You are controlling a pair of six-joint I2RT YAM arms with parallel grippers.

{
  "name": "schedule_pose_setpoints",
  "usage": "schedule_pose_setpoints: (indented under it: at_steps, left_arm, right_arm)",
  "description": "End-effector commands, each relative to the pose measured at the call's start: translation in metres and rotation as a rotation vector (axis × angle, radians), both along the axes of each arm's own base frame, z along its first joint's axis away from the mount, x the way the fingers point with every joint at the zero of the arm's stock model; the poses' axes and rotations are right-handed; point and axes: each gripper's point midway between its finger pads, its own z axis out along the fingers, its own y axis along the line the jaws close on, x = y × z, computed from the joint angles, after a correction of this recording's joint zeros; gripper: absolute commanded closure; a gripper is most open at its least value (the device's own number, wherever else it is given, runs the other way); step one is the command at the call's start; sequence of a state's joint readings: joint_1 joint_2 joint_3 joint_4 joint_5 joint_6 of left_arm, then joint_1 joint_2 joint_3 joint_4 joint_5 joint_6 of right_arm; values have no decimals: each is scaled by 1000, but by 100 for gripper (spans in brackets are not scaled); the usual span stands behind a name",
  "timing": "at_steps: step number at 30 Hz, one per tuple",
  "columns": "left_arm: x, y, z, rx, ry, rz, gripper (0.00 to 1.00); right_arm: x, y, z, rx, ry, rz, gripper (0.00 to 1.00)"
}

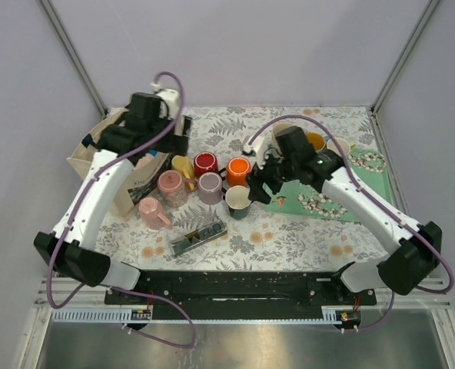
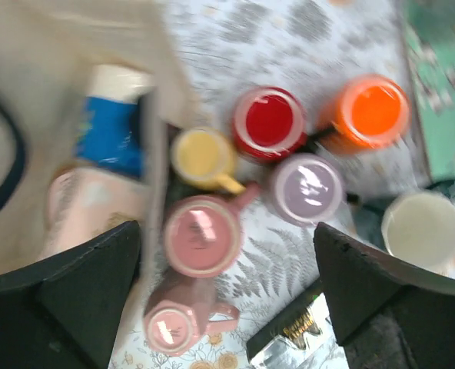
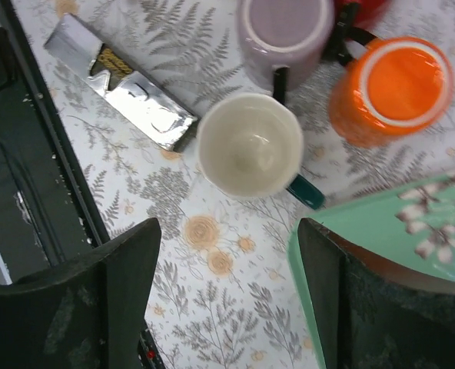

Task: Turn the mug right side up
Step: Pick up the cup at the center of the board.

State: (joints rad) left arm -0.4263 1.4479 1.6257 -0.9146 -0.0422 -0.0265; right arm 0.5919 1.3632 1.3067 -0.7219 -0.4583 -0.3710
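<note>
Nearest my bases lies the silvery foil-wrapped bar [image 3: 120, 84]. Just beyond it stands the cream-lined ceramic mug with the dark teal handle [image 3: 249, 144], mouth up on the fern-print tablecloth [image 3: 212, 307]. My right gripper [image 3: 227, 227] hangs above it, fingers spread wide, holding nothing. I judge the turning done. The next move calls for closing the right gripper. Farther back, my left gripper [image 2: 226, 231] hovers, equally wide and empty, over the glossy pink mug [image 2: 200, 234] and the lilac mug [image 2: 306, 187].

A robot lab test cell, shown by plain grey walls [image 1: 250, 46], metal frame posts [image 1: 74, 58] and a floral-clothed table [image 1: 289, 238].
</note>
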Motion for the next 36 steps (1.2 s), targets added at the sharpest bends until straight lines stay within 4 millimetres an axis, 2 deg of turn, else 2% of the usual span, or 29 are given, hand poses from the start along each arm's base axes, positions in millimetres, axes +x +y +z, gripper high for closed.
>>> schedule_pose_setpoints:
  at_steps: [1,4,8,13,16,20,23,24,26,28,29,32,34,36]
  left_arm:
    - [13,50,19,-80,-43,213,1]
    - [5,51,10,-90,-48,193,1]
    - [-15,69,-7,-15,-33,194,1]
    - [-34,98,7,-23,-72,267,1]
    - [-43,102,15,-105,-81,270,1]
    - [-49,104,12,-230,-38,307,1]
    - [-48,105,15,-271,-32,320,1]
    - [-48,105,20,-278,-45,322,1]
    - [-46,106,26,-285,-67,315,1]
    - [-43,107,23,-255,-58,300,1]
    - [-40,110,21,-231,-48,296,1]
    - [-29,116,18,-185,-14,305,1]
    - [-21,108,30,-211,-28,259,1]
    - [-15,90,47,-275,-47,170,1]
  right_arm:
    - [-11,43,-2,-6,-7,116,19]
    - [-25,64,-18,-38,45,157,19]
    - [-17,76,-35,-69,99,85,19]
    - [-15,86,-66,-140,131,81,21]
    - [-11,92,-84,-176,131,66,25]
    - [-2,93,-97,-207,108,56,31]
    - [-1,92,-107,-232,111,64,43]
    - [-1,92,-107,-236,106,64,49]
    - [-1,90,-104,-239,91,80,69]
    - [-4,85,-97,-242,57,120,95]
    - [-7,82,-93,-239,38,146,100]
    - [-14,65,-81,-258,0,178,100]
    - [-19,47,-64,-235,-18,181,100]
    - [-23,27,-54,-219,-20,168,100]
